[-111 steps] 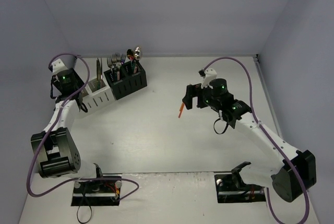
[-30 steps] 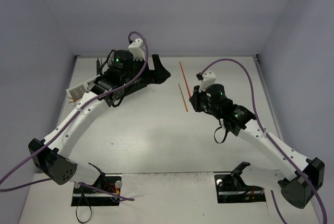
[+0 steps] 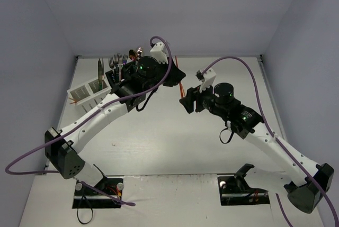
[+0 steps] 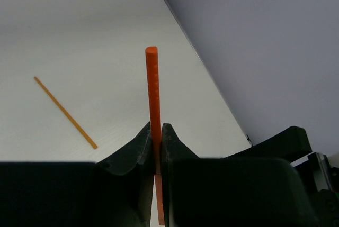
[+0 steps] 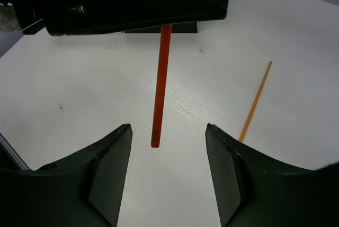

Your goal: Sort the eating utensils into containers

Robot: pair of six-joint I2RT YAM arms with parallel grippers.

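My left gripper is shut on a thick orange stick, which pokes out past its fingertips. In the top view that gripper reaches across to the middle back of the table. The stick runs from it toward my right gripper. My right gripper is open, and the stick's free end hangs between its fingers without touching them. The white container and black container stand at the back left with forks, a knife and a spoon upright in them.
A thin orange stick lies flat on the table beyond the grippers, also in the right wrist view. The left arm's body covers part of the black container. Walls close the table at the back and on both sides.
The left arm swung right and its gripper closed on the thick orange stick. The right gripper, shut a second ago, has opened and let go of it.
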